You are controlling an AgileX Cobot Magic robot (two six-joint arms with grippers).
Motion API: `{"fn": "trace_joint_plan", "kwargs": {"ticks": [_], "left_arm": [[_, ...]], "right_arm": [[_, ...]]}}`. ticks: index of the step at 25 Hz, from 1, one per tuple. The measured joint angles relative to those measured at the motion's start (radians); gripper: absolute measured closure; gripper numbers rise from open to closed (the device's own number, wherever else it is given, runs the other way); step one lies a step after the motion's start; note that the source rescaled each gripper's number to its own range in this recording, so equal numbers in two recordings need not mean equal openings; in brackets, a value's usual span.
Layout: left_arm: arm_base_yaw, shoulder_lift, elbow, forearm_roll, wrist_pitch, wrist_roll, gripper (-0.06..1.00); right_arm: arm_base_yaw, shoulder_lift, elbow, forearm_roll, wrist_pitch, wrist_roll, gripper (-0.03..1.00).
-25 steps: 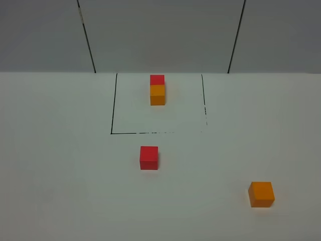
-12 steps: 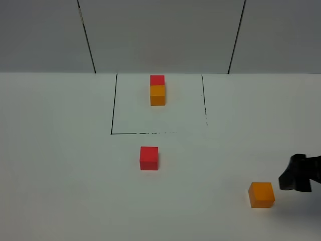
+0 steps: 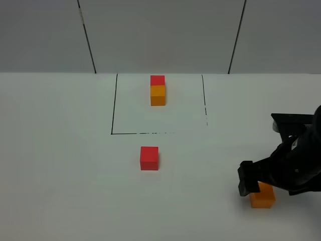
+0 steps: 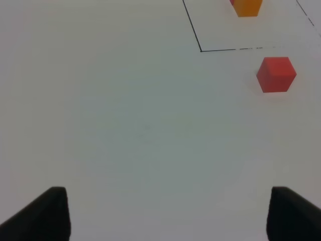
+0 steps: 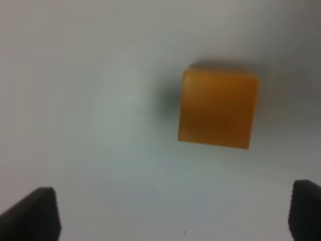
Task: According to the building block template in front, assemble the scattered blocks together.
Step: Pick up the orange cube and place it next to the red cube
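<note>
Right wrist view: right gripper [image 5: 168, 221] jaws spread wide. Orange cube [image 5: 218, 108] sits ahead of the tips, nearer one finger and seemingly untouched, though the picture is blurred. Left gripper [image 4: 165, 216] jaws also spread, over the table [image 4: 125, 125]. Only exterior high shows both loose cubes: red cube [image 3: 149, 157] at 10 o'clock from orange, template [image 3: 157, 90] at red's 12, inside the black square [image 3: 113, 110].

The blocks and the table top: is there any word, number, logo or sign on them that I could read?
No readable text in any view.
The red block, the orange block and the template pair have plain faces.
The table bears only a thin black drawn square, with no letters or numbers.
</note>
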Motion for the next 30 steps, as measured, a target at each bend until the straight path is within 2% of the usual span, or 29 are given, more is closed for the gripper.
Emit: {"fn": "trace_joint_plan", "kwargs": {"ticks": [7,22,30], "left_arm": [[0.0,0.0,0.0,0.0,0.0,0.0,0.27],[0.0,0.0,0.0,0.0,0.0,0.0,0.27],[0.0,0.0,0.0,0.0,0.0,0.0,0.27]], "right_arm": [[0.023,0.104,-0.001,-0.039,-0.101,0.076,0.15],[0.023,0.233,-0.002,-0.102,-0.144,0.095,0.15],[0.021,0.269,-0.002,-0.113,-0.208,0.109,0.16]]}}
